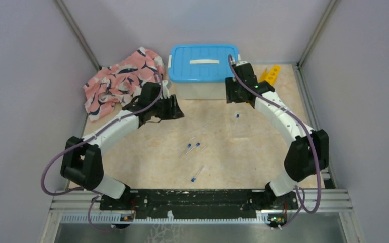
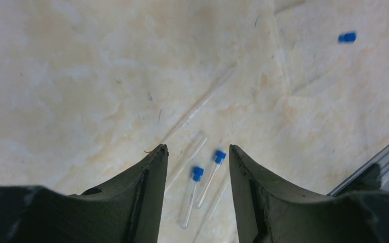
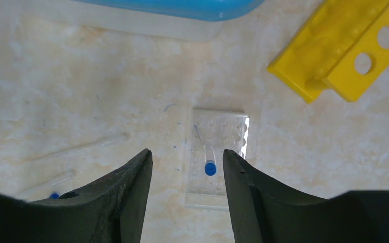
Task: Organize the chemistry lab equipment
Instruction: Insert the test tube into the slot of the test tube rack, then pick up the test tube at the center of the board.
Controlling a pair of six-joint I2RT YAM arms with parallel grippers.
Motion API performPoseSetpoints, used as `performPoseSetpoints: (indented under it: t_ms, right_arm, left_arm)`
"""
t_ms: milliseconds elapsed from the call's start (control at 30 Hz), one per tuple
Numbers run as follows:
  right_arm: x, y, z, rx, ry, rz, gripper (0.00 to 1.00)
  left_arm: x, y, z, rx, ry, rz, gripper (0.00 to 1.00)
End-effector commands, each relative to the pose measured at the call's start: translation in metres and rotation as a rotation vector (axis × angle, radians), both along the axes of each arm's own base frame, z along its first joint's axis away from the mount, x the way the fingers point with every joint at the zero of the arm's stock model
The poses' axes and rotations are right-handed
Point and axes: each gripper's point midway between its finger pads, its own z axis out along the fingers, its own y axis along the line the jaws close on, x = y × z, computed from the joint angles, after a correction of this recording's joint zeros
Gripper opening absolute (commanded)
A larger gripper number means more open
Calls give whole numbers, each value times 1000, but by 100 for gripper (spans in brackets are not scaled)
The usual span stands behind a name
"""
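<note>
Two thin clear tubes with blue caps [image 1: 193, 147] lie side by side mid-table; in the left wrist view they [image 2: 192, 195] show between my fingertips, well below them. A third capped tube [image 1: 197, 174] lies nearer the arm bases. A fourth [image 3: 210, 168] stands in a small clear block [image 3: 218, 157]. The yellow holed rack [image 1: 270, 75] lies at the back right, partly behind my right arm. My left gripper [image 2: 197, 149] is open and empty, as is my right gripper [image 3: 186, 153], which hangs above the clear block. The tongs and the ball are out of view.
The white bin with the blue lid [image 1: 204, 68] stands at the back centre. The pink whale-patterned cloth [image 1: 116, 81] lies crumpled at the back left. A thin clear rod [image 3: 76, 147] lies on the table left of the clear block. Walls close in both sides.
</note>
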Motion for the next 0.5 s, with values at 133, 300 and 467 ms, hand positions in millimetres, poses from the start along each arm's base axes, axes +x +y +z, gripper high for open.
performPoseSetpoints:
  t_ms: [133,300,467]
  right_arm:
    - [-4,36,38,130,-198,37,54]
    - [-13,45,48,183,-258,59,54]
    - [-19,49,49,197,-278,78,54]
  left_arm:
    - [-62,-4,-32,321,65,-106,51]
    - [-77,-2,-51,363,98,-85,40]
    - [-87,-9,-63,401,106,-106,35]
